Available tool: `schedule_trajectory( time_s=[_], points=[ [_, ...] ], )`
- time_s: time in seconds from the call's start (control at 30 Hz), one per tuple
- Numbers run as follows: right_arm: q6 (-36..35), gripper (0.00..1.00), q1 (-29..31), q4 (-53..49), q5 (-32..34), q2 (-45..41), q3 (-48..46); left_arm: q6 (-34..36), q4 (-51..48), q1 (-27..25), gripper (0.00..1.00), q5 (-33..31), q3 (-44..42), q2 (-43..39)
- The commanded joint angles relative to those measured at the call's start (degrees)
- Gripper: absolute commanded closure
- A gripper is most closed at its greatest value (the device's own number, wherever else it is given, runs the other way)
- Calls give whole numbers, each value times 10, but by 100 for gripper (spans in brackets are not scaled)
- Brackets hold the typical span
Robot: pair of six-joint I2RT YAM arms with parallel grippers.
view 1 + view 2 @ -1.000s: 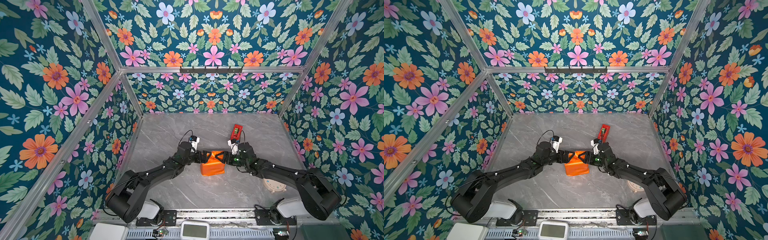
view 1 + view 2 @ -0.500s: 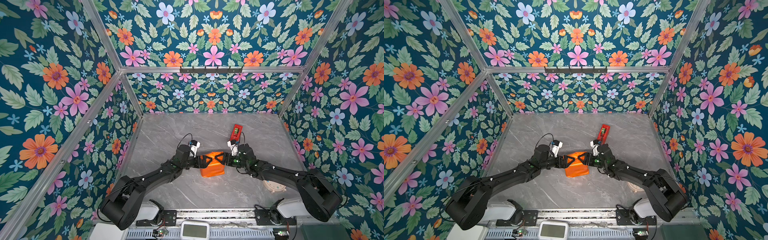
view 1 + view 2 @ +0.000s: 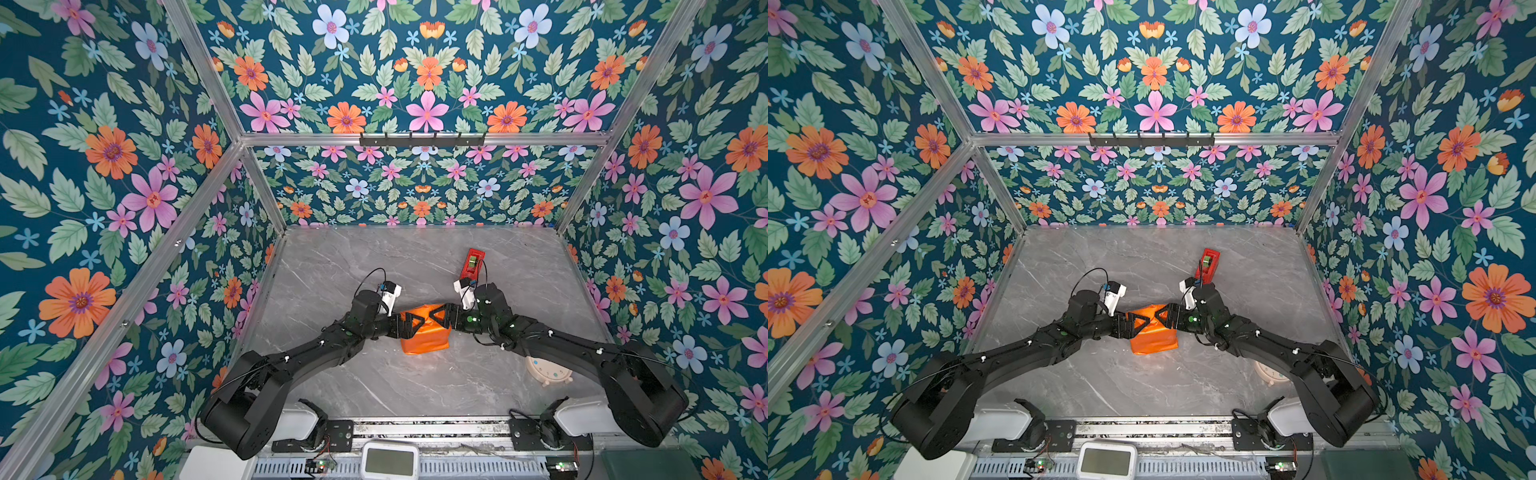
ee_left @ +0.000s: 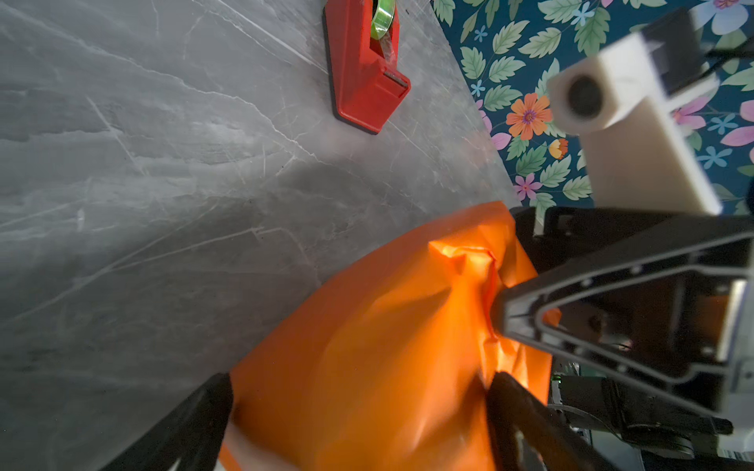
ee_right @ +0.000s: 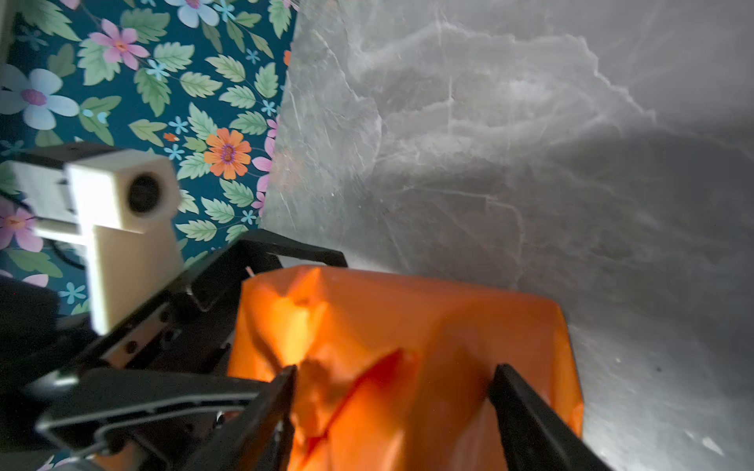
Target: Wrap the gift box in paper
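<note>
Compared with a second ago, the left arm's wrist sits nearer the front of the table and its rear links have swung outward. The right arm and the parcel are placed as before. The paper [image 3: 428, 338], orange face out, fully encloses the gift box, of which nothing shows. The parcel lies on the grey table [image 3: 374, 257] at about mid-width, nearer the front than the red tape dispenser [image 3: 471, 264]. Its footprint is close to square, so no long axis can be declared. Its sides are turned slightly off the table's edges, and its crumpled, folded ends face left and right toward the two arms. The left gripper [image 3: 415, 324] stands spread to its widest, fingers [image 4: 212, 412] straddling the parcel's end, with no clamping evident. The right gripper [image 5: 394, 370] is partly spread, fingers [image 5: 514, 403] set against the creased paper at the opposite end, with a raised fold lying between them, not pinched.
</note>
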Motion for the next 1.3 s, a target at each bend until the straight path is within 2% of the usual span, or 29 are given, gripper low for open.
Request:
schedule_trajectory(
  time_s=[0.0, 0.13, 0.27, 0.47, 0.7, 0.83, 0.97, 1.1, 1.27],
  points=[
    [9, 28, 5, 0, -12, 7, -22, -9, -40, 0, 0, -36, -1, -11],
    [12, 30, 5, 0, -2, 3, -44, -51, 8, 0, 0, -45, -7, -37],
    [6, 31, 5, -12, 11, -8, -53, -77, 17, 1, 0, -37, -7, -23],
    [-1, 31, 6, -16, 18, -8, -38, -48, -28, 0, 0, -17, -22, -19],
    [-10, 27, -3, -29, 2, -34, 3, 14, -88, 1, 1, -37, -31, -24],
    [-7, 26, -50, -59, -36, -79, 22, 39, -102, 0, 2, -44, -30, -23],
    [-8, 29, -133, -121, -56, -85, 55, 46, -102, 0, 3, -50, -30, -21],
    [-1, 33, -215, -170, -65, -37, 113, 48, -100, 0, 3, -53, -28, -18],
    [-19, 48, -261, -175, -94, 77, 203, 49, -99, 0, 3, -52, -27, -18]
  ],
)
